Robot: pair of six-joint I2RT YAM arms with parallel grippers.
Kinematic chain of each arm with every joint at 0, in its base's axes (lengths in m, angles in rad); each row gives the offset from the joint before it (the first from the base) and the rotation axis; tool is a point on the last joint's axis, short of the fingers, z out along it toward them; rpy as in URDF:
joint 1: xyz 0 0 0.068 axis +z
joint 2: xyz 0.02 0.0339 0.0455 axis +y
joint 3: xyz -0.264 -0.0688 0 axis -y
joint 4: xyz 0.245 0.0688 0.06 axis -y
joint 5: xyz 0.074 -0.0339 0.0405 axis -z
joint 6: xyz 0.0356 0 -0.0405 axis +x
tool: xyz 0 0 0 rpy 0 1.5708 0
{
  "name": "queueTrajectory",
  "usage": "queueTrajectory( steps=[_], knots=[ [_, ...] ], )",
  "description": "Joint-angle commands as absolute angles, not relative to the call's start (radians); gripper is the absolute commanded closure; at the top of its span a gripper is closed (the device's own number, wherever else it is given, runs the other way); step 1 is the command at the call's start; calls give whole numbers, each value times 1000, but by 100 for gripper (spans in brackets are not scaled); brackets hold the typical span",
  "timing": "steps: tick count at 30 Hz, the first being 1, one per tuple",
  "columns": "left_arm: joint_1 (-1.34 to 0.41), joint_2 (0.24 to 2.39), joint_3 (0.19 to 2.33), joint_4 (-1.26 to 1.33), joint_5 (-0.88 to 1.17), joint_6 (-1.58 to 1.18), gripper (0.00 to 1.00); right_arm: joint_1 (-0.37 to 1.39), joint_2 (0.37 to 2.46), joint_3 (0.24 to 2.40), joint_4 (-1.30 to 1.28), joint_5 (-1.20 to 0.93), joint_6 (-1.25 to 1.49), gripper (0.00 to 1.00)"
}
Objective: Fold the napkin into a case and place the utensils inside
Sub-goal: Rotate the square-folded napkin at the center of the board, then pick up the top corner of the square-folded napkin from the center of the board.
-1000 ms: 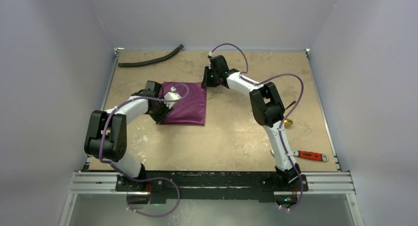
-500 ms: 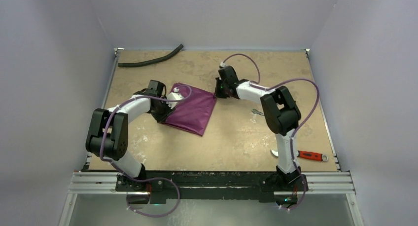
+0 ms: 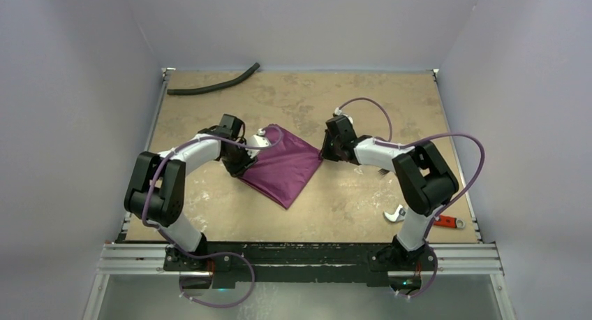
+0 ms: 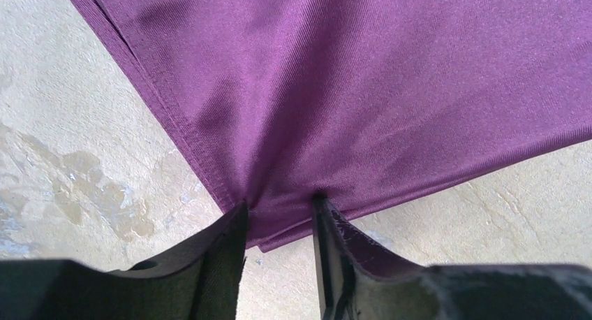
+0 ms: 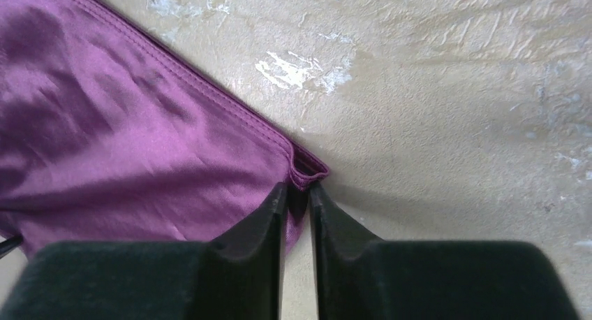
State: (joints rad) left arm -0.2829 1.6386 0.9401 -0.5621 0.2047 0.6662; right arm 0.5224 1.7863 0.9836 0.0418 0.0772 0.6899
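Left claw (image 4: 279,205) and right claw (image 5: 297,188) were each clamped on opposite corners of the napkin (image 3: 283,168), laid folded over on the bench (image 3: 314,96). The case was judged only part-made; the utensils, only partly in view, were yet to be placed inside.

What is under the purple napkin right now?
The napkin rests on the tan table, which shows around it. A doubled hem at its edges suggests a folded layer beneath. Anything else under the cloth is covered and cannot be seen.
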Motion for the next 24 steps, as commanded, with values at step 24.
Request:
queueTrajectory(
  steps=[24],
  knots=[
    [-65, 1727, 1298, -818, 483, 556, 48, 517, 2262, 1888, -72, -368, 258, 41]
  ],
)
